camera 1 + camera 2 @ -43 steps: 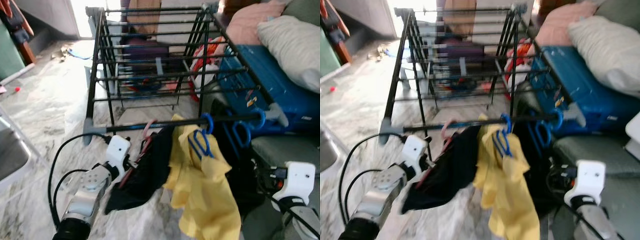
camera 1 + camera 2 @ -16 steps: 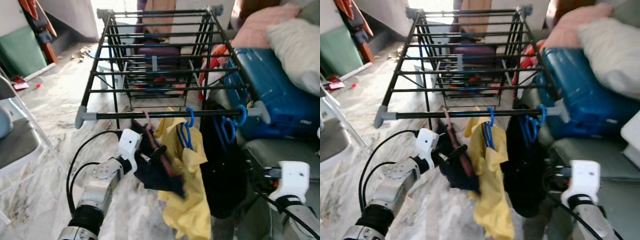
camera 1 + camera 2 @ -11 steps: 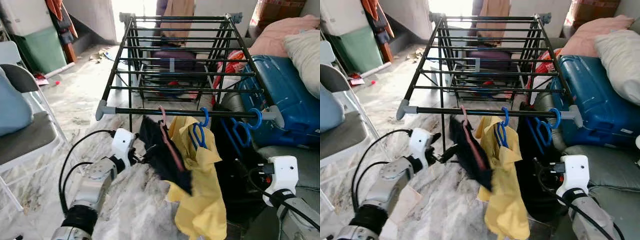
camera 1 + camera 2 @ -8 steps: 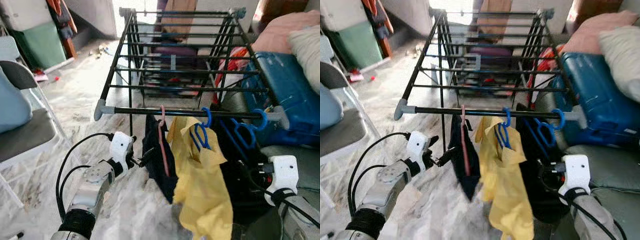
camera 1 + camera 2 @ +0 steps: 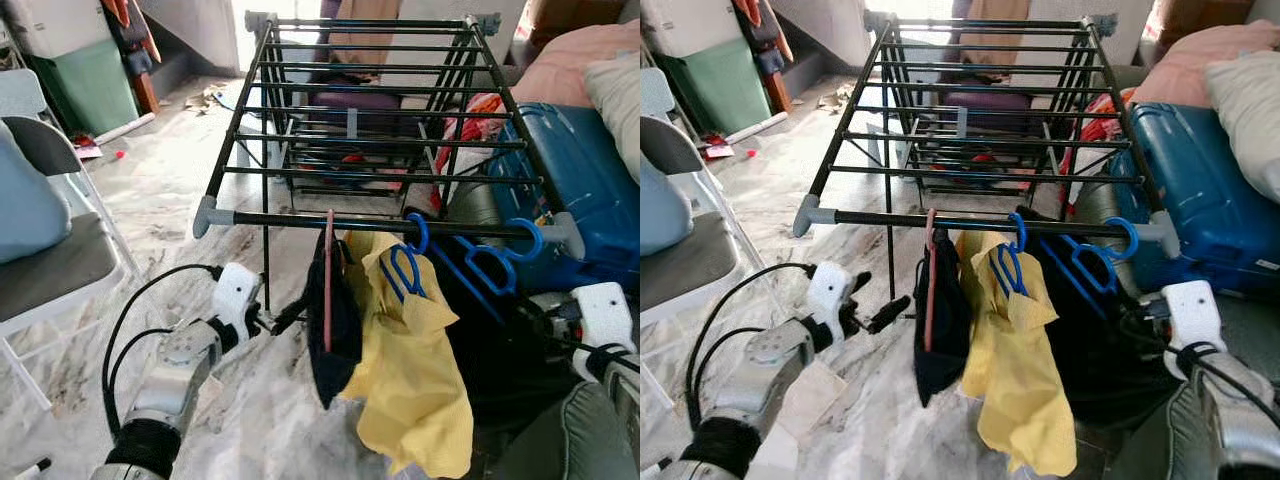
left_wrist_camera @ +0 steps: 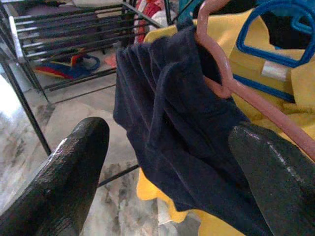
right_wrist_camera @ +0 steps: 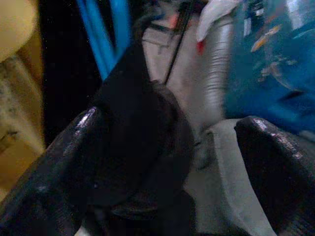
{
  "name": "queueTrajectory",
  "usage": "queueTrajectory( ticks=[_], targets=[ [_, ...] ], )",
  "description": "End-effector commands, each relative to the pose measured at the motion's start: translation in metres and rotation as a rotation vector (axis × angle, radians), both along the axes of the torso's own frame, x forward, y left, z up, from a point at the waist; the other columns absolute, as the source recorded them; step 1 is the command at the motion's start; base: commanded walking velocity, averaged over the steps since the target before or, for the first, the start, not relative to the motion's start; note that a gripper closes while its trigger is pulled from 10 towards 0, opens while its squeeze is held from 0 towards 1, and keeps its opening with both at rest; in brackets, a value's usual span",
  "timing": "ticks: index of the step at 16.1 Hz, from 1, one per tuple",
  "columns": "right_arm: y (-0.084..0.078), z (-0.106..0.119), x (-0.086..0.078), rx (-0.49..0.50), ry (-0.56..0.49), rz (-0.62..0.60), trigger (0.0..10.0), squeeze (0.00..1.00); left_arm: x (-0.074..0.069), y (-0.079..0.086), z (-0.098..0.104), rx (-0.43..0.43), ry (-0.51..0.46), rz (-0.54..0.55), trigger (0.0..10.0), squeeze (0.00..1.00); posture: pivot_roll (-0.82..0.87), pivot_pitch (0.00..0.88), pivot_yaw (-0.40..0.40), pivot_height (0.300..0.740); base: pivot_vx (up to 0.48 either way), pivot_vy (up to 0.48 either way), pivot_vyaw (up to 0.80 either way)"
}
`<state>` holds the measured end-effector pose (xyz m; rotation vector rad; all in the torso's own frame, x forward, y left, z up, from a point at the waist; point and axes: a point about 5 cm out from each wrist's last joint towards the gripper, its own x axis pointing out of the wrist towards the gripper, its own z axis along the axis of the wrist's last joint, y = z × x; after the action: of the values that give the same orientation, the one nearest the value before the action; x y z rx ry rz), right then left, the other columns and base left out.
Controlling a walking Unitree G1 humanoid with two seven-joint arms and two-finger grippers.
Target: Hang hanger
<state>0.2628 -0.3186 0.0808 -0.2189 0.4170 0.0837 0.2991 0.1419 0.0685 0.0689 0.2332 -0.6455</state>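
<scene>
One pink plastic hanger carrying a dark navy garment hangs on the black metal drying rack's front rail, left gripper spread and empty just beside (right gripper also spread); a snagged finger could unhook it.

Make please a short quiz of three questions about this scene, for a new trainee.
1. True or false: the pink hanger hangs on the front rail of the drying rack.
2. Which garment hangs beside the dark garment: A) red, B) yellow, C) white?
3. Are the left gripper fingers open or shut?

Key: 1 true. 2 B, the yellow garment. 3 open, holding nothing.
</scene>
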Motion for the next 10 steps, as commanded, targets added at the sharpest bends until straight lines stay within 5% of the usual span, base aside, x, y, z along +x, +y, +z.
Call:
queueTrajectory(
  ticks=[1, 6, 7, 8, 10],
  targets=[
    [0.004, -0.001, 0.007, 0.034, 0.016, 0.084, 10.0, 0.0, 0.001, 0.001, 0.005, 0.015, -0.011, -0.014, 10.0, 0.0, 0.06, 0.013, 0.005, 0.74, 0.0, 0.0, 0.0],
    [0.012, -0.017, 0.019, 0.077, 0.097, 0.176, 10.0, 0.0, 0.0, 0.011, 0.008, 0.038, -0.012, 0.0, 10.0, 0.0, 0.1, 0.024, 0.0, 0.74, 0.0, 0.0, 0.0],
    [0.013, -0.023, 0.018, 0.103, 0.125, 0.18, 7.4, 0.0, 0.0, 0.012, 0.009, 0.041, -0.012, -0.003, 10.0, 0.0, 0.1, 0.026, 0.002, 0.74, 0.0, 0.0, 0.0],
    [0.013, -0.025, 0.02, 0.108, 0.135, 0.171, 0.0, 0.0, 0.001, 0.013, 0.01, 0.048, -0.013, -0.006, 10.0, 0.0, 0.12, 0.032, 0.005, 0.74, 0.0, 0.0, 0.0],
    [0.019, -0.023, 0.03, 0.099, 0.104, 0.136, 0.0, 0.0, 0.0, 0.02, 0.012, 0.065, -0.014, -0.003, 10.0, 0.0, 0.14, 0.026, 0.014, 0.74, 0.0, 0.0, 0.0]
  ],
)
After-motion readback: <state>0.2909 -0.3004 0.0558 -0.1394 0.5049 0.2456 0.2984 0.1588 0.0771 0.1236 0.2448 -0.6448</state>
